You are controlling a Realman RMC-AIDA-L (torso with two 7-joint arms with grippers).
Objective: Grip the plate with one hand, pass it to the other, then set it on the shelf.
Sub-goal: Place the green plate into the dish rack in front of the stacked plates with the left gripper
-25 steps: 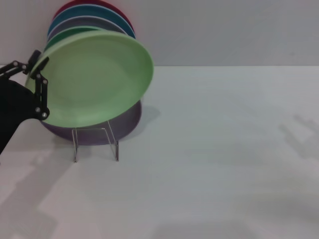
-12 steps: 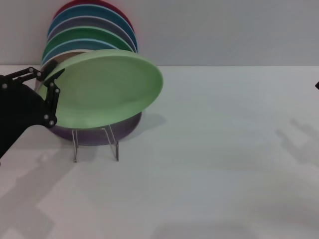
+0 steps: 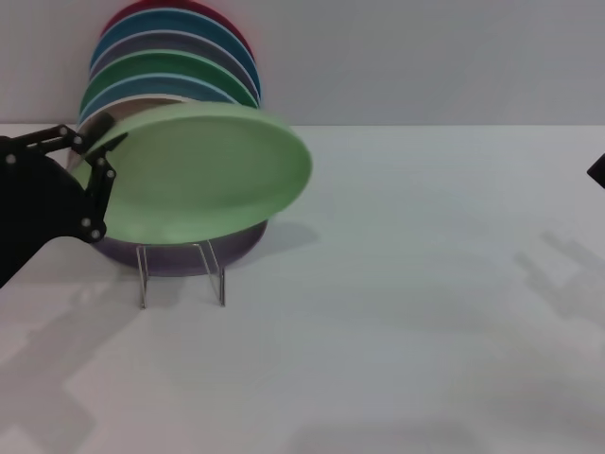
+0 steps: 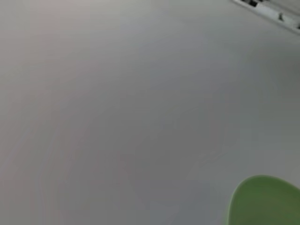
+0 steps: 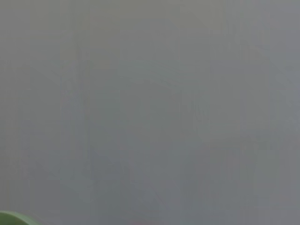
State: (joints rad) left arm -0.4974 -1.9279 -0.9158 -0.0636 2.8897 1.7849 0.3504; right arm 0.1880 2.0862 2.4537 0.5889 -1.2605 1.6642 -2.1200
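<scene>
Clamped jaws of the left gripper pinch the plate by its rim, lifted before the rack of stacked plates above the counter. It is tilted ahead of the handover. Right gripper barely shows; cannot tell its jaws. Matte, plain pastel green, shallow.

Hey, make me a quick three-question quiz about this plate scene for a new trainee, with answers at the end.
1. True or false: the round matte light-green plate lies flat on the white table.
2. Which tool holds that plate: A) left tool, B) right tool?
3. Fill in: the small metal wire rack stands ____ the held plate in the head view.

Key:
1. False; it is lifted and tilted.
2. A, at the plate's left rim.
3. Below.
</scene>
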